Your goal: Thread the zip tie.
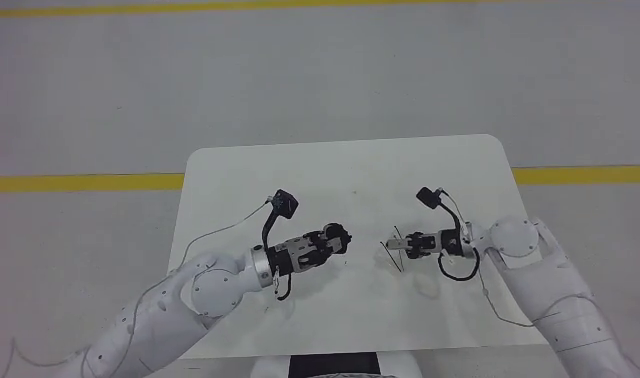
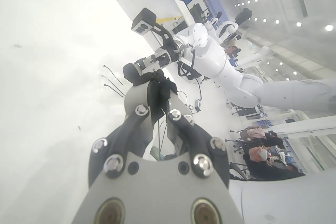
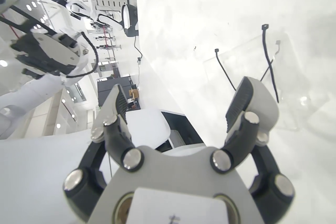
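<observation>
Three black zip ties [image 3: 269, 64] lie loose on the white table [image 1: 300, 178], two of them crossed, all on one clear plastic sheet [image 3: 291, 73]. They sit between the two arms, just in front of the right gripper [image 3: 181, 94], whose fingers are spread wide and hold nothing. The left gripper [image 2: 158, 86] hovers well apart from the ties, its dark-wrapped tips pressed together (whether anything is pinched there, I cannot tell).

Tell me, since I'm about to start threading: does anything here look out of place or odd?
Two zip ties lie crossed; a third zip tie lies apart beside them. On the left hand, the black fingertip covering looks ragged.
</observation>
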### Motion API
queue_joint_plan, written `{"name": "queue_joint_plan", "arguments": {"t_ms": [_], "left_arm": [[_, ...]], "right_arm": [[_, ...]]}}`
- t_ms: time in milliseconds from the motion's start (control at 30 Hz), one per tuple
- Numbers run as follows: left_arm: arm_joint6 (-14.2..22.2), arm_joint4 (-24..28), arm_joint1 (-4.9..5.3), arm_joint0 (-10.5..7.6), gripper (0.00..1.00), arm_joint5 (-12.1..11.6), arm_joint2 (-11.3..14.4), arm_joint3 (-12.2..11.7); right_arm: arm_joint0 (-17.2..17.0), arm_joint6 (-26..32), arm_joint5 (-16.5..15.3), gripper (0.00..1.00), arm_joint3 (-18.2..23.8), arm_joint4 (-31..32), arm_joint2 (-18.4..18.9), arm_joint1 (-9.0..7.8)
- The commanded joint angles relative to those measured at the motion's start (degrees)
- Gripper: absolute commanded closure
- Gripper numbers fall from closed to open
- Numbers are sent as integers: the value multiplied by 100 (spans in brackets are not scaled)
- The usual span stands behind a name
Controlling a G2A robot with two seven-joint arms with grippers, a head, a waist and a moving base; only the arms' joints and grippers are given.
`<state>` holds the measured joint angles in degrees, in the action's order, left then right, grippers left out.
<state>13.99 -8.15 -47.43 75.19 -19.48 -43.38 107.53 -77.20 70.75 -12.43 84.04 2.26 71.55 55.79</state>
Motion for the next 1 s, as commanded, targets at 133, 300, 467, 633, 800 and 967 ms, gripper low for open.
{"name": "queue_joint_plan", "arguments": {"t_ms": [133, 300, 467, 633, 800, 967], "left_arm": [[-2, -4, -1, 0, 100, 0, 0, -2], [-2, -4, -1, 0, 100, 0, 0, -2], [-2, -4, -1, 0, 100, 0, 0, -2], [-2, -4, -1, 0, 100, 0, 0, -2], [-2, -4, -1, 0, 100, 0, 0, -2], [-2, -4, -1, 0, 100, 0, 0, -2]], "right_arm": [[162, 274, -172, 0, -81, 265, -102, -35], [389, 646, -422, 0, -147, 480, -303, -49], [536, 780, -488, 0, -127, 703, -439, -50], [536, 780, -488, 0, -127, 703, -439, -50], [523, 644, -705, 0, 47, 864, -497, -64], [613, 759, -705, 0, 336, 1147, -590, -105]]}}
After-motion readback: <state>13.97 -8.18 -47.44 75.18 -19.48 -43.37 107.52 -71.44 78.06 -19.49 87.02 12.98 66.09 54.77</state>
